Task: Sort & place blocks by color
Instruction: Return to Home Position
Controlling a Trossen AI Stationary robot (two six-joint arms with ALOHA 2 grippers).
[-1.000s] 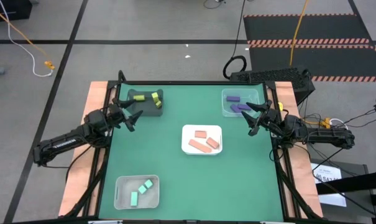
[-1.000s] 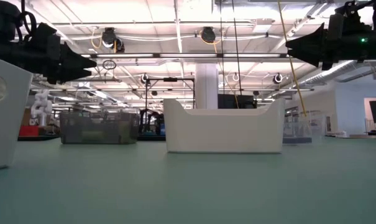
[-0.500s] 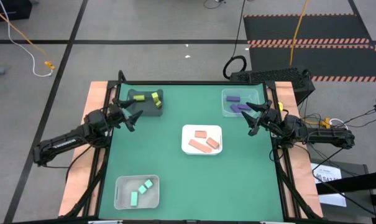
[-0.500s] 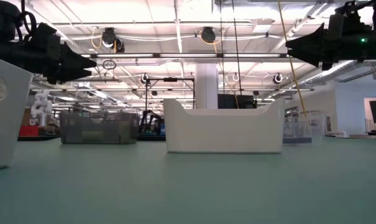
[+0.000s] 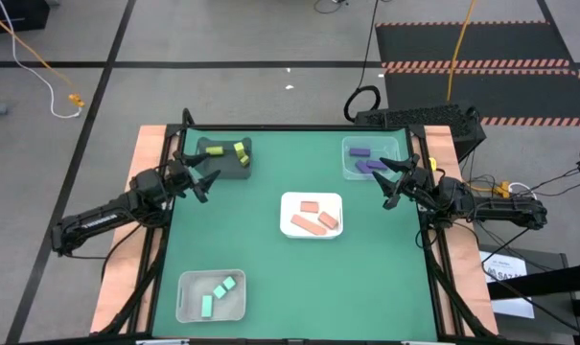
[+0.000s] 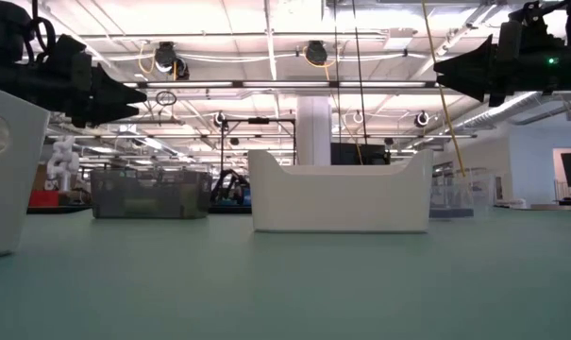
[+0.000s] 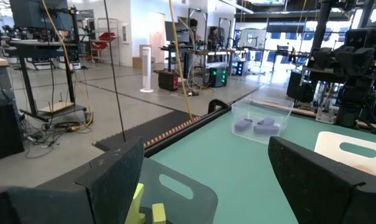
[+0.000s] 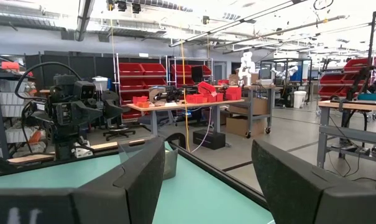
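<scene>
Because the blocks (image 5: 316, 218) lie sorted, yellow in the dark tray (image 5: 234, 171), purple in the clear tray (image 5: 385, 146), salmon in the middle tray (image 5: 286, 199), mint in the near tray (image 5: 184, 283), the left gripper (image 5: 201, 171) and right gripper (image 5: 393, 182) hover at the counter's (image 5: 290, 278) sides, fingers (image 7: 312, 180) spread and empty.

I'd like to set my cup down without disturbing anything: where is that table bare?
Widest: the table, lower right in the overhead view, bordered by the middle white tray, the lower-left tray and the edges. A smaller strip: between the dark tray and the clear tray. Crowded: beside those two, where the left gripper and right gripper hang open.
</scene>
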